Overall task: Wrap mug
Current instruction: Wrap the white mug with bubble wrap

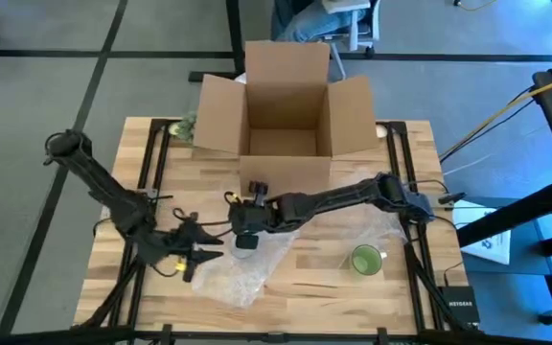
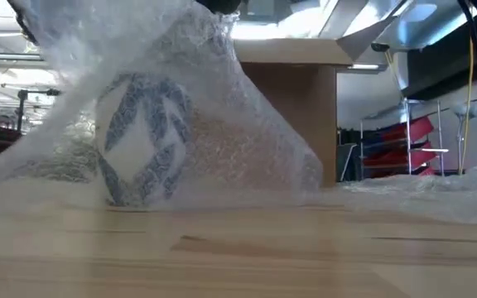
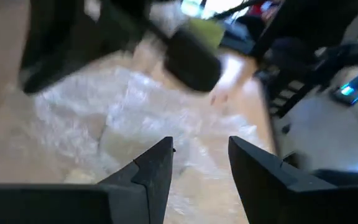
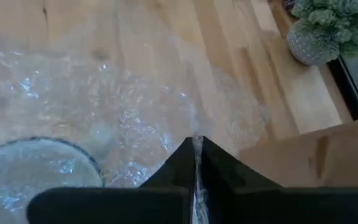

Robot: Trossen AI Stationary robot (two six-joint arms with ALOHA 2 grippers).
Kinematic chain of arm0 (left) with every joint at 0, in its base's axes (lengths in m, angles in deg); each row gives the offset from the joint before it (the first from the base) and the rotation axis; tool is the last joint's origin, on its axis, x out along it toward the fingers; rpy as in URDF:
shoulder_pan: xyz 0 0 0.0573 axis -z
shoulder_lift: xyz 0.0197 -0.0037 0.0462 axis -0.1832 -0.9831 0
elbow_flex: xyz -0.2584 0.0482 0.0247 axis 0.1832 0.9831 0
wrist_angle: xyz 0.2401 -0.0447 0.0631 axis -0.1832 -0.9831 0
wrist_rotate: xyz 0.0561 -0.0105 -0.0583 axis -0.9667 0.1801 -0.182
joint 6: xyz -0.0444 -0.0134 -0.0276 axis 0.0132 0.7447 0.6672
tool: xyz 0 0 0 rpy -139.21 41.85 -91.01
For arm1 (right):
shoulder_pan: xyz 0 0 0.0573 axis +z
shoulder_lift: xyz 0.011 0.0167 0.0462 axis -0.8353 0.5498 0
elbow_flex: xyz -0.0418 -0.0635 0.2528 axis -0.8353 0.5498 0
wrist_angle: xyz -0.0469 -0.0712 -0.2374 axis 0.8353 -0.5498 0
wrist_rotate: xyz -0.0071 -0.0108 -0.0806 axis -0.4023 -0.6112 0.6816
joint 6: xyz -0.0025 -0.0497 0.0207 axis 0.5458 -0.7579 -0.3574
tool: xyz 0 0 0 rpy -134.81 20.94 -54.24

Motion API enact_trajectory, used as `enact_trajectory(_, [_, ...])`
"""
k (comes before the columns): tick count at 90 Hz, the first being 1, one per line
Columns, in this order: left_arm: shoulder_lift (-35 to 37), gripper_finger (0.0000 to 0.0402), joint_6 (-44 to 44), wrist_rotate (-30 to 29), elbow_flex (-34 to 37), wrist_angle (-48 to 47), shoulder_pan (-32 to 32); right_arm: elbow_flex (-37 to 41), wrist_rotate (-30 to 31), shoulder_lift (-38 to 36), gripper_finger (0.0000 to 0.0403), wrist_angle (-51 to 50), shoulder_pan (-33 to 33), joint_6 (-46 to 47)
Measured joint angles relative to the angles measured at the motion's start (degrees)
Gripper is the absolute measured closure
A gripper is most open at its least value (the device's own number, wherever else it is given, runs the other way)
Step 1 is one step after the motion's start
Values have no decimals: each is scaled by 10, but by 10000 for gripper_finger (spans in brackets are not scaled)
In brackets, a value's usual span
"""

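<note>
Right claw, reaching in from the counter's right side, has its two fingers pressed together on a thin edge of bubble wrap; the right wrist view shows the film caught in the slit between them, with the mug's rim showing through the plastic just beside. It looks to be holding that edge up and over the mug, which the low view shows standing on the counter under a tent of wrap, its blue leaf pattern visible through the bubbles. That lifted sheet is probably meant to be drawn across so the wrap closes around the mug. The right arm stretches long and low across the counter toward the middle, wrist bent down over the wrap. Left claw sits just to the left of the mug at the sheet's near edge, its fingers parted with nothing between them, pointed toward the wrapped lump as if ready to pin or take the loose side. The left arm comes in from the far left corner, elbow folded. A green cup stands well apart to the right, and an open cardboard box waits at the counter's back edge, likely for the finished bundle.
</note>
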Motion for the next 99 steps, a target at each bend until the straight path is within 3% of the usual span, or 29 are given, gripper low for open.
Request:
enact_trajectory(35, [-99, 261, 7, 56, -1, -14, -85, 0, -63, 0, 395, 0, 0, 3])
enact_trajectory(54, [-96, 261, 8, 57, -1, -23, -87, -41, -101, -13, 321, -46, 0, 0])
enact_trajectory(80, [-89, 261, 12, 60, -1, -32, -87, -124, -279, -19, 220, -171, 10, -31])
enact_trajectory(99, [-72, 261, 11, 67, 1, -36, -87, -69, -270, -13, 206, -134, 61, -117])
